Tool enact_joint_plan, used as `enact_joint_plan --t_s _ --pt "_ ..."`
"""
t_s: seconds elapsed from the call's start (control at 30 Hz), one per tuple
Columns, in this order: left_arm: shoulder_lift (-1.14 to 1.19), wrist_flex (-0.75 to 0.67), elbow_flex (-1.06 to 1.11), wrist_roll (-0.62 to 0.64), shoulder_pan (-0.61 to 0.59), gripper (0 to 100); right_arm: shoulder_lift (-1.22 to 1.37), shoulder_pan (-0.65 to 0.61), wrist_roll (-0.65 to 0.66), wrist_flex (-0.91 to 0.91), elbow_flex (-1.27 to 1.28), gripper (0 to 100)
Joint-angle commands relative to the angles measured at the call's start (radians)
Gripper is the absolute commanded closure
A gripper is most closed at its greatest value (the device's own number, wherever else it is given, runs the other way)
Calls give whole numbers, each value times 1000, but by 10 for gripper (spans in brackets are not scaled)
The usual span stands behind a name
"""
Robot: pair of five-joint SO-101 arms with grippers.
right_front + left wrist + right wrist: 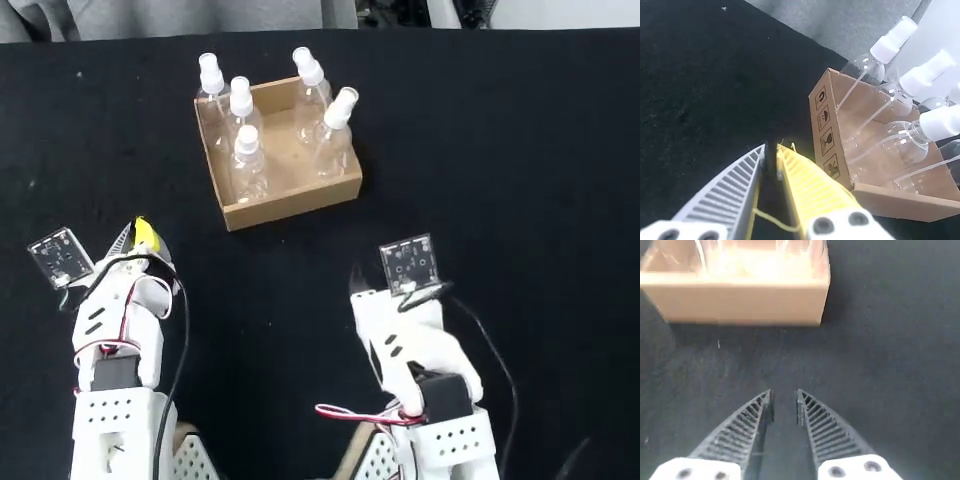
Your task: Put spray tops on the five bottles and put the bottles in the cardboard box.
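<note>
From above, we see five spray-topped bottles point(247, 165) sitting in the cardboard box point(290, 205) near the desk's point(520, 150) far edge. From the left wrist, the left claw point(772, 147) is clenched and empty. From the right wrist, the right claw point(784, 400) is slightly released and empty.

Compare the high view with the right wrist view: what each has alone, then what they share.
High view: the white spray tops on all five bottles, and the yellow-fingered left end effector. Right wrist view: the right end effector close up, fingertips narrowly apart. Both: the cardboard box on the black table.
</note>
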Motion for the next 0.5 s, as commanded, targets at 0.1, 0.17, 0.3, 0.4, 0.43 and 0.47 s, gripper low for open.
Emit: enact_joint_plan --t_s 0.1,0.17,0.3,0.4,0.43,0.47 --pt "-15 3 25 -8 -2 971 -90 21 3 41 1 966" --pt "-15 3 25 -8 -7 971 -90 21 3 43 1 966" --pt "-15 -2 24 -8 -4 971 -90 21 2 43 1 966" --pt "-48 6 25 -6 -10 972 -90 21 2 43 1 967" --pt "-72 23 25 -3 -12 972 -90 21 2 43 1 968" --pt "-98 52 25 12 -12 972 -90 21 2 43 1 969"
